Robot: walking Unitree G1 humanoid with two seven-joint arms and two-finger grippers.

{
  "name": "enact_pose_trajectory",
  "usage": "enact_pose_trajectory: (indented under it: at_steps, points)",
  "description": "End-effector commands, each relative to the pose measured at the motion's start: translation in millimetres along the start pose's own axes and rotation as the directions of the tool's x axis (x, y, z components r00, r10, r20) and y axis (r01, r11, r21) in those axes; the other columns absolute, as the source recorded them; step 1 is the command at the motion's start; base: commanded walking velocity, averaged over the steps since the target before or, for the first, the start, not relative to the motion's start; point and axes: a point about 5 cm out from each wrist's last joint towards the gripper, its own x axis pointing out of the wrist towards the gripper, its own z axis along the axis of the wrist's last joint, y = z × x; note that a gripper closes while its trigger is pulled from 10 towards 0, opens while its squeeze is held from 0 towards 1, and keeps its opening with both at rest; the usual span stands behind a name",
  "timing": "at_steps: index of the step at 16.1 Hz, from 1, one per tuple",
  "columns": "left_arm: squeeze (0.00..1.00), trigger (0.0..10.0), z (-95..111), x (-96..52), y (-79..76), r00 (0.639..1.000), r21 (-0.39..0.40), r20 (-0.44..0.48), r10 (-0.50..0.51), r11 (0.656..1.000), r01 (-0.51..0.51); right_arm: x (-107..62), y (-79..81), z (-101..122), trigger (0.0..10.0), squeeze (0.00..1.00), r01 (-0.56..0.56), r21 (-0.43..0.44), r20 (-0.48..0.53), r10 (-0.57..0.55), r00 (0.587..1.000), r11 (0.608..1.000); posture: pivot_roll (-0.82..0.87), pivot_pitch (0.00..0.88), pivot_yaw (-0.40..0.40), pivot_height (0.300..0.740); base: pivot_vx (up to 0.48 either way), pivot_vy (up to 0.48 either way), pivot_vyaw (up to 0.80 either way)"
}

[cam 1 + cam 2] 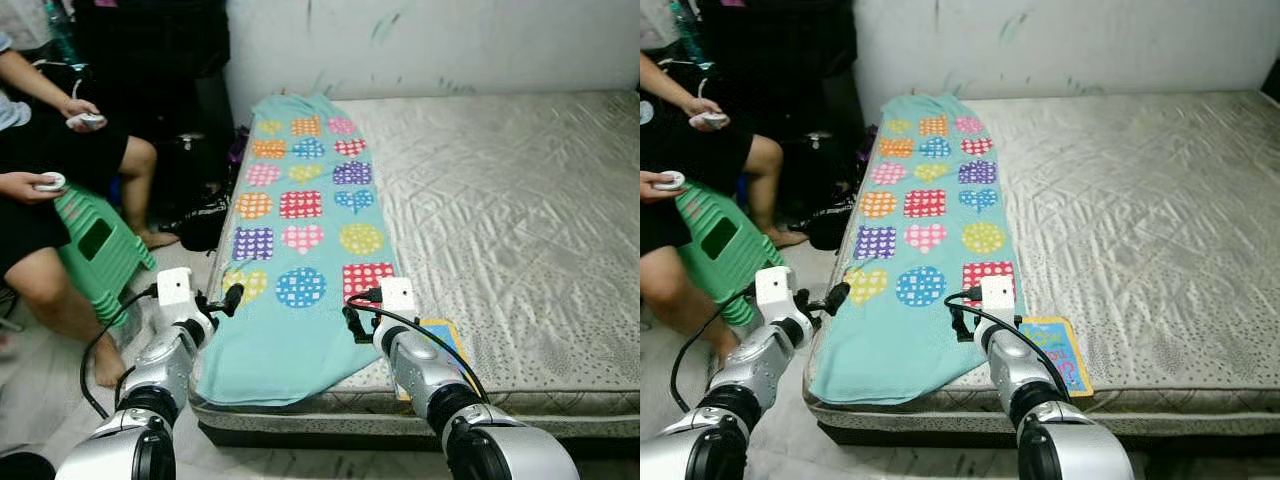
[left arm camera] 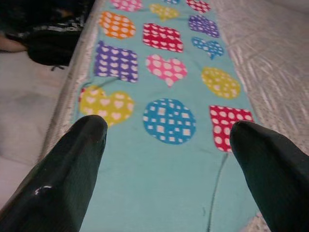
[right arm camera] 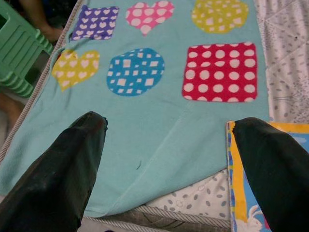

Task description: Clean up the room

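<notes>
A teal blanket (image 1: 300,230) with colourful dotted hearts, circles and squares lies lengthwise along the left side of a grey quilted mattress (image 1: 520,220). Its near end hangs over the mattress's front edge. My left gripper (image 1: 232,298) is open at the blanket's near left edge, with nothing between its fingers (image 2: 77,159). My right gripper (image 1: 352,322) is open just above the blanket's near right corner, below the red dotted square (image 3: 219,72). A small colourful picture book (image 1: 445,340) lies on the mattress right beside that corner, and its orange-edged cover (image 3: 237,203) reaches next to one right finger.
A person sits on a green stool (image 1: 95,250) at the left, holding white controllers (image 1: 50,182), with bare feet on the floor. A black bag (image 1: 200,222) lies on the floor by the mattress's left side. A pale wall (image 1: 430,40) runs behind the bed.
</notes>
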Motion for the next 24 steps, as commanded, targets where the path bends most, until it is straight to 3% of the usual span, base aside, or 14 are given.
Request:
enact_pose_trajectory:
  at_steps: [1, 24]
  points:
    - [0.00, 10.0, 0.8, -1.2, 3.5, 1.000, 0.000, 0.000, 0.008, 1.000, -0.008, 0.5, 1.3, 3.2, 10.0, 0.00, 0.001, 0.007, 0.018, -0.001, 1.000, 1.000, -0.06, 0.000, 0.048, 0.740, 0.262, 0.000, 0.00]
    - [0.00, 10.0, 0.8, -0.7, 2.0, 1.000, 0.003, 0.009, 0.012, 1.000, -0.012, 0.4, 1.2, 1.4, 10.0, 0.00, 0.003, -0.012, 0.001, -0.003, 1.000, 1.000, -0.06, 0.000, 0.045, 0.740, 0.023, -0.021, 0.00]
